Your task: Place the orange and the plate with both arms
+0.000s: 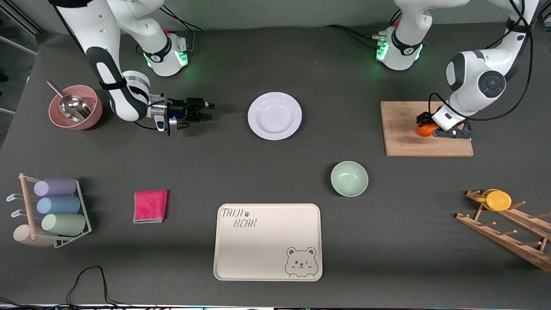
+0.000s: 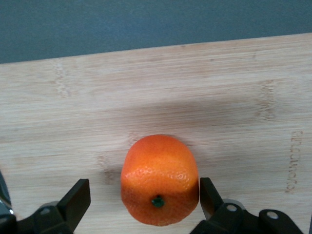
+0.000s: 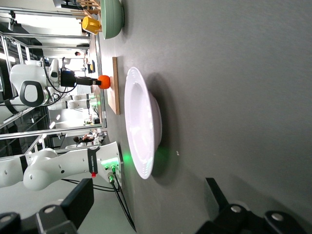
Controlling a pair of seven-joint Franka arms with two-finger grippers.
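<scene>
The right gripper point(image 1: 207, 110) hangs low over bare table toward the right arm's end, fingers spread apart and holding nothing, pointing level toward the plate point(image 1: 274, 116). The plate is round, glossy white, with a broad rim and a shallow well; it lies flat, apart from the gripper. In the right wrist view the plate point(image 3: 141, 127) shows edge-on ahead of the open fingertips point(image 3: 80, 200), with dark table between them.

The pink bowl point(image 1: 75, 107) with a metal scoop point(image 1: 71, 104) sits at the wrist end of the right arm. A cup rack point(image 1: 54, 209), a pink cloth point(image 1: 150, 206) and the cream bear tray point(image 1: 267, 241) lie nearer to the front camera, well apart from both grippers. The pale green bowl point(image 1: 349, 178) stands between the plate and the cutting board point(image 1: 426, 129), nearer to the camera than either.

The left gripper point(image 1: 430, 127) is down at the wooden cutting board, its fingers apart and set either side of the orange point(image 1: 426, 130). The orange point(image 2: 159, 179) is small, round, bright orange, dimpled, with a dark green stem spot; it rests on the board between the fingers point(image 2: 77, 200). One finger stands just at its skin, the other clear of it; contact cannot be confirmed. Bare board surrounds the fruit.

A wooden peg rack point(image 1: 510, 226) carries a yellow cup point(image 1: 497, 200) at the left arm's end. The table surface is dark grey and matte.
</scene>
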